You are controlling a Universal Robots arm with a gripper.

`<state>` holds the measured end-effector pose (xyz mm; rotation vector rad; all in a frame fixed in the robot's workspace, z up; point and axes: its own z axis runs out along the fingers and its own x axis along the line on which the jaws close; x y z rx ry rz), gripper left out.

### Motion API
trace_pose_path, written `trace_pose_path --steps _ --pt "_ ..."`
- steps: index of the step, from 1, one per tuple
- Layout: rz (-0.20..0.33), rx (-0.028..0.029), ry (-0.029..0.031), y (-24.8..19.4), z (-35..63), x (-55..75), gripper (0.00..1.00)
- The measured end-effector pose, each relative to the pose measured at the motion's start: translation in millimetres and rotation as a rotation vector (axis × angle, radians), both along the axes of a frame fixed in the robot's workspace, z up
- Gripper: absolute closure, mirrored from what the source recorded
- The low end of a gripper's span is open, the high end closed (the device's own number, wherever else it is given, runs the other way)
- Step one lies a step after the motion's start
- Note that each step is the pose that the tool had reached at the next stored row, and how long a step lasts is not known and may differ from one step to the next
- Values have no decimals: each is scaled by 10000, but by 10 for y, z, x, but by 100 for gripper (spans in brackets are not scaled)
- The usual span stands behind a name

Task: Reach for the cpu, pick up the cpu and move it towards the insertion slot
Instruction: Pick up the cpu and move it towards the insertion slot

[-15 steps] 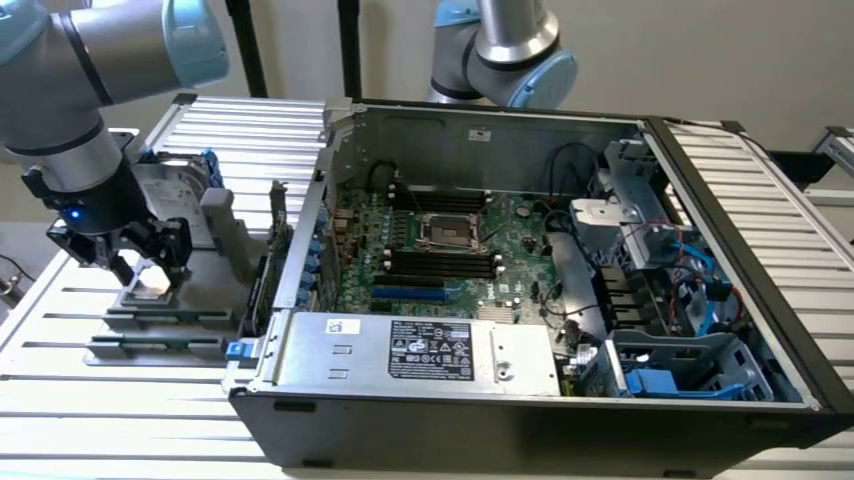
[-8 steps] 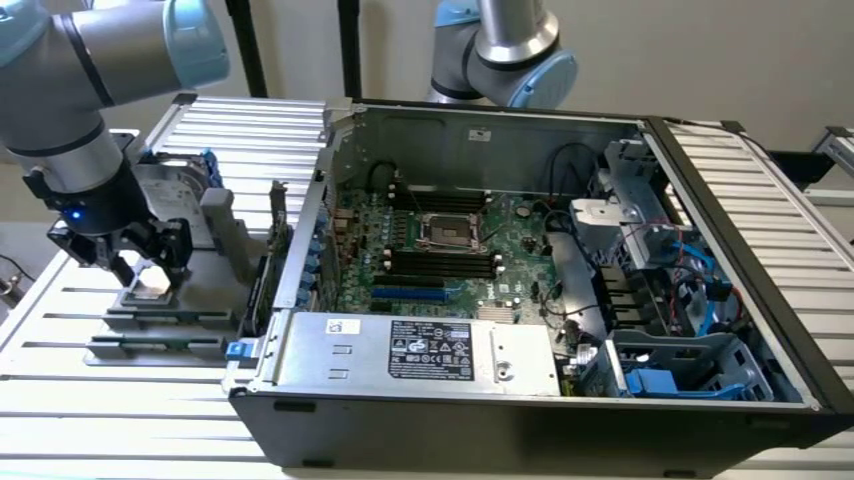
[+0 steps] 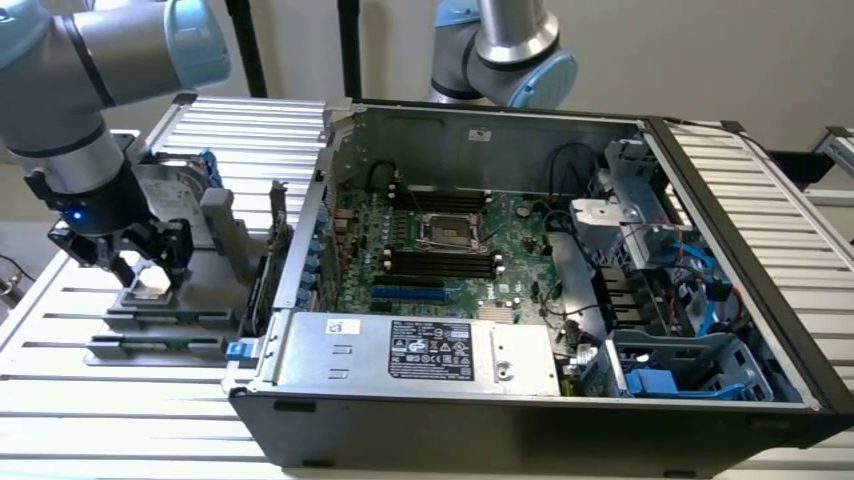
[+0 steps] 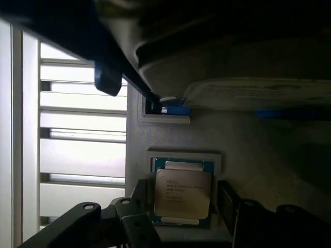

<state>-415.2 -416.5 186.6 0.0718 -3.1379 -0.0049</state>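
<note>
Hanging low over a grey holder (image 3: 150,322) at the exterior view's left, the claw (image 3: 142,268) stands wide open and grips nothing. Its dark fingers (image 4: 135,205) straddle the cpu (image 4: 182,194), one on each side of the chip, close beside its edges but not pressed against them. The cpu lies flat, metal top up, in a square recess of the holder. Just behind the holder, an upright silver hard drive (image 3: 171,188) stands in a blue-edged frame. Right beside the holder, from the exterior view's centre to its right, the open computer case (image 3: 534,430) lies on the slatted table (image 3: 94,420). Inside it, the insertion slot (image 3: 445,230) sits on the green motherboard (image 3: 514,245), silver frame around a dark centre.
</note>
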Motion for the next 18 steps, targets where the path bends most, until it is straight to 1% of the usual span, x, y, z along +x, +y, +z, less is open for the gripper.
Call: trace_pose_path --steps 8,9,10,11,18 --pt "22 -2 9 0 -3 5 35" --pt "22 -2 9 0 -4 5 37" --pt "22 -3 10 0 -4 5 37" --pt "22 -3 11 0 -4 5 44" --pt "23 -3 26 0 -4 5 45"
